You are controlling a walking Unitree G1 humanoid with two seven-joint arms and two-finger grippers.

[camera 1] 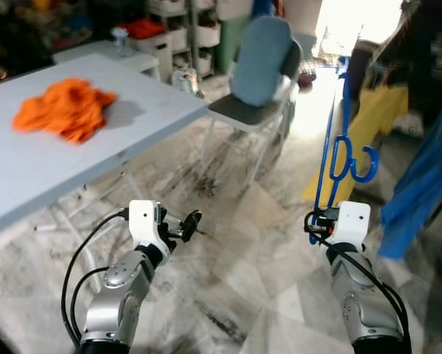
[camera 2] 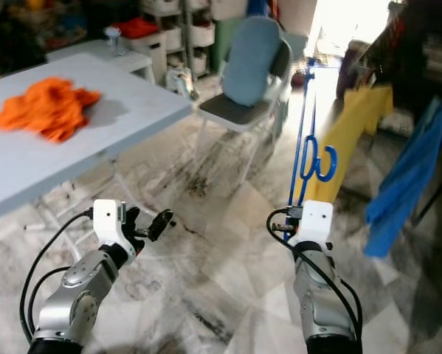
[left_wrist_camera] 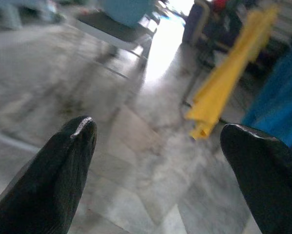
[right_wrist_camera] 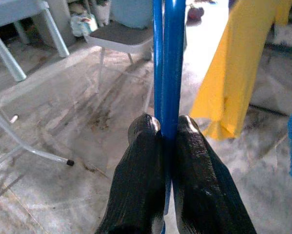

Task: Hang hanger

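One blue hanger [camera 1: 331,147] is pinched in the right hand [right_wrist_camera: 167,141], upright beside the yellow garment [camera 1: 364,129], not yet hung. Left hand [left_wrist_camera: 160,141] gapes empty, away from it; reaching a rail remains.

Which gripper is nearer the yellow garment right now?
Right. The right gripper, jaws shut on the blue hanger, is just beside the yellow garment; the left gripper is farther away.

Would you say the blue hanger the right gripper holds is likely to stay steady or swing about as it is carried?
The blue hanger looks thin and stiff, probably light. The right gripper pinches it low on its rods, with the hook high above, so it may pivot or sway. Its surface looks smooth, so it could slip between the fingers.
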